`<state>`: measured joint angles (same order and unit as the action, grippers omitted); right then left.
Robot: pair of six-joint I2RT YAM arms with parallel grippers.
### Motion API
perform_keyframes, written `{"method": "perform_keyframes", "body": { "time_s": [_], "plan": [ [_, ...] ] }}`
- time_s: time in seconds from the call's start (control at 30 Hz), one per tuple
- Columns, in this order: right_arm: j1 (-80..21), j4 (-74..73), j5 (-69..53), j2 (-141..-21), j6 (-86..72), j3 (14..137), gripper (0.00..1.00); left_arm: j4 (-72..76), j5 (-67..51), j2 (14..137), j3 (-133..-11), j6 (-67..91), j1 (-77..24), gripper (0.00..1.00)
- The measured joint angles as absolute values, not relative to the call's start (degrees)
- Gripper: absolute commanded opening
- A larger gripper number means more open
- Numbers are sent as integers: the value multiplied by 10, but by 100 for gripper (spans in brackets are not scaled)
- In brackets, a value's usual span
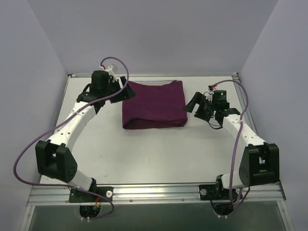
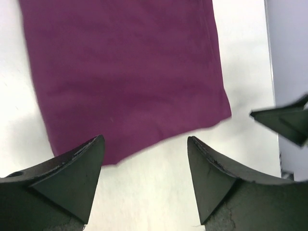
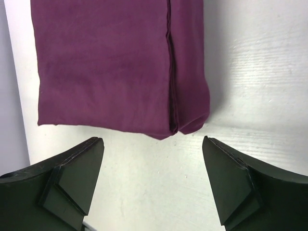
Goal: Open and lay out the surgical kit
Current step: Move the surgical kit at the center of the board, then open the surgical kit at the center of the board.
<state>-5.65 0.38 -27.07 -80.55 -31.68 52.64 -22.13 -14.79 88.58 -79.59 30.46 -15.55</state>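
The folded deep-purple cloth bundle [image 1: 154, 105] lay lengthwise between my left gripper [image 2: 145, 139] and my right gripper [image 3: 152, 139], each just beside one short end, the left one nearer. Both had their fingers apart, holding nothing.

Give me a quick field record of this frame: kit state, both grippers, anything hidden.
kit: purple cloth wrap, folded shut into a flat rectangular bundle on the white table
contents: tray and instruments not visible
fold seam: runs lengthwise near one long edge
left gripper: open, nothing gripped, at the wrap's far-left corner
right gripper: open, nothing gripped, facing the wrap's right end with bare table between
progress: unwrapping not yet started
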Motion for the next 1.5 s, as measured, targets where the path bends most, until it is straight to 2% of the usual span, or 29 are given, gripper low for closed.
{"method": "perform_keyframes", "body": {
  "time_s": [0.13,0.63,0.97,1.07,1.37,1.47,1.5],
  "plan": [
    [-56,-9,-290,-805,-321,522,81,-282,-136,858,-792,289,-213,72],
    [-56,24,-371,-963,-333,563,59,-360,-111,902,-875,217,-277,73],
    [-56,22,-380,-964,-347,582,52,-363,-128,934,-902,211,-277,74],
    [-56,19,-383,-961,-347,582,50,-367,-126,948,-913,203,-279,79],
    [-57,-17,-394,-959,-336,585,47,-369,-144,973,-941,185,-298,85],
    [-58,-20,-395,-958,-331,585,40,-362,-145,979,-950,172,-309,87],
    [-60,-20,-395,-958,-332,585,29,-360,-145,979,-950,167,-314,88]
  ]
}}
